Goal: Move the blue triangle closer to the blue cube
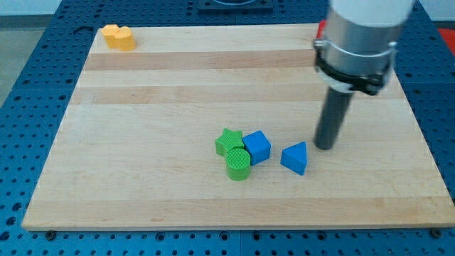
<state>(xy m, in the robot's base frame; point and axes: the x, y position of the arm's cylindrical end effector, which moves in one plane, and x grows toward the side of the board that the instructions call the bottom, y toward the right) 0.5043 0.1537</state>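
The blue triangle (295,158) lies on the wooden board (142,142), right of centre toward the view's bottom. The blue cube (257,147) sits a short gap to its left, touching a green star-shaped block (228,141) and a green cylinder (238,164). My tip (324,147) rests on the board just right of and slightly above the blue triangle, a small gap away from it.
A yellow block (118,36) sits at the board's top left corner. A red block (320,29) shows partly behind the arm at the top right. The board lies on a blue perforated table (28,107).
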